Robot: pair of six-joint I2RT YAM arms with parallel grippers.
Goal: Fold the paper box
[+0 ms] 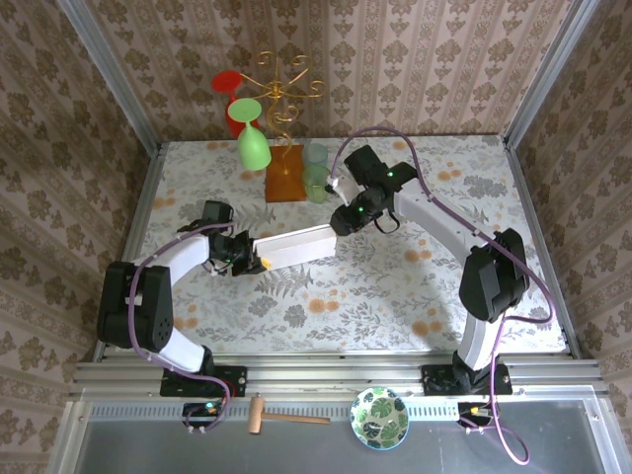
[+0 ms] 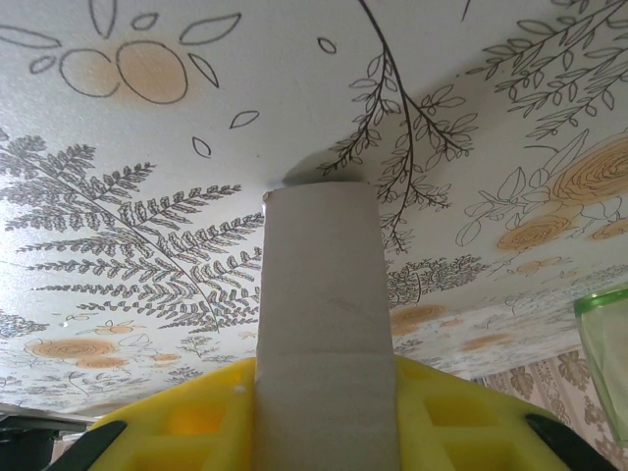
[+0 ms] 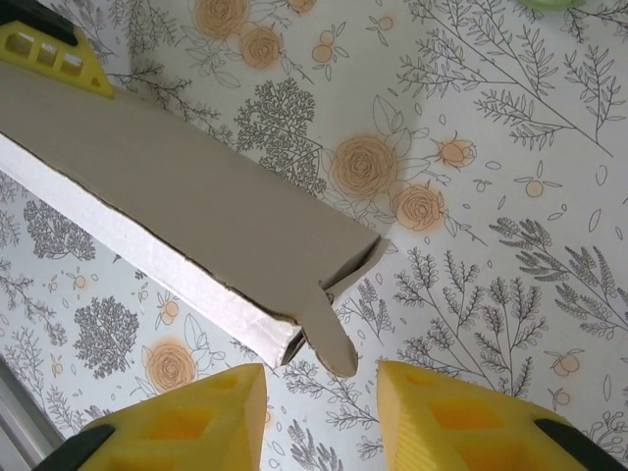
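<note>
The box lies stretched out, long and narrow but not flat, over the middle of the table, between the two arms. I cannot tell whether it rests on the cloth or hangs just above it. At its right end a small flap sticks out loose and untucked, and that looks like the weak spot. With only one end gripped, the thin card could sag or swing, so the flap slips away from the right fingers. If those fingers close off-centre, I'd expect them to crumple the flap instead of folding it along its crease. A hard push from the right could also buckle the box or drag it out of the other grip. The left gripper is clamped on the box's left end, the card held between its yellow fingers. The right gripper stands with its fingers apart and nothing between them. The flap's tip is just beyond the gap, near but not touching. The orange block and green glass sit behind, side by side.
</note>
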